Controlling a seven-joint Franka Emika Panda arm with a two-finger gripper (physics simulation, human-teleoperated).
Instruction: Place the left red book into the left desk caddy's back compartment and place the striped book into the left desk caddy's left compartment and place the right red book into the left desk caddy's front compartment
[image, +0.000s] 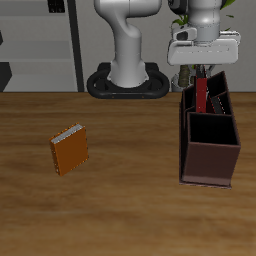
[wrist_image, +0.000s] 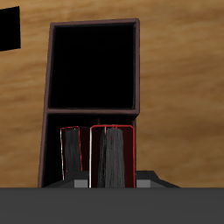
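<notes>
The pincer (image: 203, 72) is hanging over the left desk caddy (image: 209, 166), clamped on a red book (image: 202, 95) that is standing upright, partly inside a narrow back slot. Which red twin it is cannot be told. A second book (wrist_image: 70, 157) is already standing in the neighbouring slot; the big square section is sitting empty. Judgement: the operator should be lowering straight, keeping the book vertical and clear of the partition, then releasing. The orange book (image: 70, 150) is standing on the desk (image: 120, 210), well apart.

Grey shelving (image: 40, 40) behind wooden table (image: 120, 200)

white glossy arm (image: 128, 40) on a black round base (image: 127, 84), with a pale grey gripper (image: 203, 72) housing.
</notes>
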